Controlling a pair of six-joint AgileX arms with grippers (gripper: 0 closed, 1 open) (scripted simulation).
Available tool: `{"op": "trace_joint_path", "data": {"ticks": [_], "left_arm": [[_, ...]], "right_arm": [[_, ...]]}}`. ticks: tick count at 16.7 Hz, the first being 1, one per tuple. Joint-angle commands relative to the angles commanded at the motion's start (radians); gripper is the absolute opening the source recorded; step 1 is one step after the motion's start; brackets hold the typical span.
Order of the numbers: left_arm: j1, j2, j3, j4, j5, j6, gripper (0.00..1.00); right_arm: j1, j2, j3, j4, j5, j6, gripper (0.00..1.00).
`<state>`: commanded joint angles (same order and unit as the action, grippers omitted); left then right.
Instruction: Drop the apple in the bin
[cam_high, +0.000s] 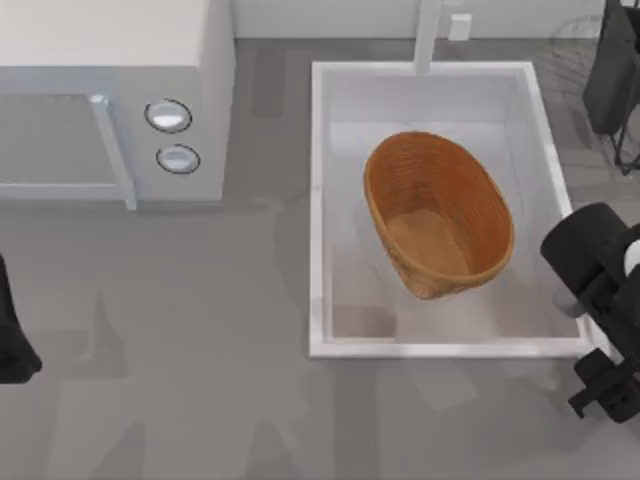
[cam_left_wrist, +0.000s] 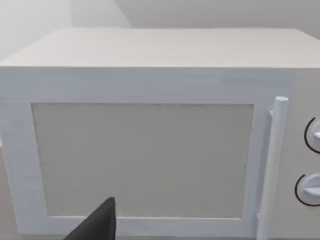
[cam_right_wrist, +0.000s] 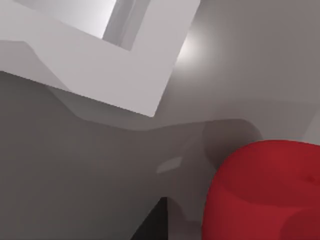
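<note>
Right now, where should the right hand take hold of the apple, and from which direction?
Probably across its widest middle, coming down from above. The apple is smooth and round, resting on the grey table just outside the white sink's corner, so there is no better edge. The right arm already hangs over that spot.

The bin (cam_high: 438, 214) is ribbed woven wicker (orange-brown), the apple (cam_right_wrist: 265, 192) smooth, the sink (cam_high: 322, 200) matt white.
</note>
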<state>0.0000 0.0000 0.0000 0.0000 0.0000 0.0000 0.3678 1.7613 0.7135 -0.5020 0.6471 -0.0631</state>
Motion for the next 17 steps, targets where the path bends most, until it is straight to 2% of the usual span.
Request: {"op": "trace_joint_path", "data": {"ticks": [7,15,16,17], "left_arm": [[0.000,0.000,0.000,0.000,0.000,0.000,1.00],[0.000,0.000,0.000,0.000,0.000,0.000,1.00],[0.000,0.000,0.000,0.000,0.000,0.000,1.00],[0.000,0.000,0.000,0.000,0.000,0.000,1.00]], "right_arm": [[0.000,0.000,0.000,0.000,0.000,0.000,0.02],[0.000,0.000,0.000,0.000,0.000,0.000,0.00],[0.063,-0.083,0.029,-0.102,-0.085,0.042,0.00],[0.063,-0.084,0.031,-0.105,-0.085,0.042,0.00]]}}
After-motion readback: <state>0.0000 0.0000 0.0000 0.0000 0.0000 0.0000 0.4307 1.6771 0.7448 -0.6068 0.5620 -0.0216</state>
